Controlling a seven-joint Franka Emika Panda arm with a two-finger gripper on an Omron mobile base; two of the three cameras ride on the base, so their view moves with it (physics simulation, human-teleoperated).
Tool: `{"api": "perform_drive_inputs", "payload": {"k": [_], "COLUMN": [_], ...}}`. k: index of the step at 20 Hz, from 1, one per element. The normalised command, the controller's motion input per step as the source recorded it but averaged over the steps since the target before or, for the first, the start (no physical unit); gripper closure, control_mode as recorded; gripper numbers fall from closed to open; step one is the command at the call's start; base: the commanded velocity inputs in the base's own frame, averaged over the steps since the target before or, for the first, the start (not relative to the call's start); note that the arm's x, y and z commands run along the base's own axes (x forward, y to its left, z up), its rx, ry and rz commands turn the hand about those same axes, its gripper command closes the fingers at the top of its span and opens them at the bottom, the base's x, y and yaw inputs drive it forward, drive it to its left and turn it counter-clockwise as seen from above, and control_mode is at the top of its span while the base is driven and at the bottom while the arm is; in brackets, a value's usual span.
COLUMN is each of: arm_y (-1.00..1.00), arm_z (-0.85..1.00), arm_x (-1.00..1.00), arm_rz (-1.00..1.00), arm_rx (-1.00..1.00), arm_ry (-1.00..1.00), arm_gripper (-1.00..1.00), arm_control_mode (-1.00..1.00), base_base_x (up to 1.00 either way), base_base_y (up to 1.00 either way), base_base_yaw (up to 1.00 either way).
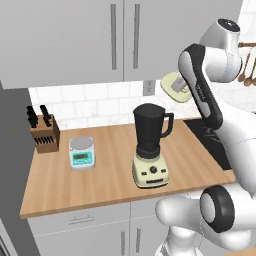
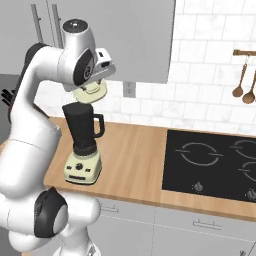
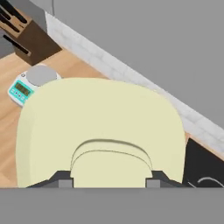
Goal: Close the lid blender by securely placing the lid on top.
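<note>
The blender [image 1: 150,150] stands on the wooden counter, dark tapered jar with a side handle on a cream base with dark knobs; its rim is uncovered. It also shows as the blender [image 2: 83,145] in the right base view. The pale cream lid [image 1: 175,89] hangs in the air above and to the right of the jar, tilted, near the backsplash. My gripper [image 3: 109,177] is shut on the lid's raised knob, and the lid [image 3: 100,127] hides the jar from the hand. In the right base view the lid [image 2: 90,93] sits just above the jar's rim.
A small grey kitchen scale [image 1: 81,152] and a knife block [image 1: 44,131] stand left of the blender. A black cooktop [image 2: 210,162] lies to the right. Grey upper cabinets [image 1: 100,40] hang close above. Wooden spoons [image 2: 244,82] hang on the tiled wall.
</note>
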Motion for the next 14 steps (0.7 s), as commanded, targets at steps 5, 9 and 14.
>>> {"api": "perform_drive_inputs", "payload": {"k": [5,9,14], "arm_y": [0.69,0.13,0.07], "arm_z": [0.08,-0.45,-0.23], "arm_x": [0.00,0.00,0.06], "arm_rz": [0.00,0.03,0.07], "arm_rx": [-0.17,-0.17,-0.07], "arm_ry": [0.03,0.04,0.05], "arm_gripper": [1.00,1.00,1.00], "arm_control_mode": [-1.00,-1.00,-1.00], "base_base_x": [0.00,0.00,0.00], "base_base_y": [0.00,0.00,0.00], "base_base_yaw": [0.00,0.00,0.00]}}
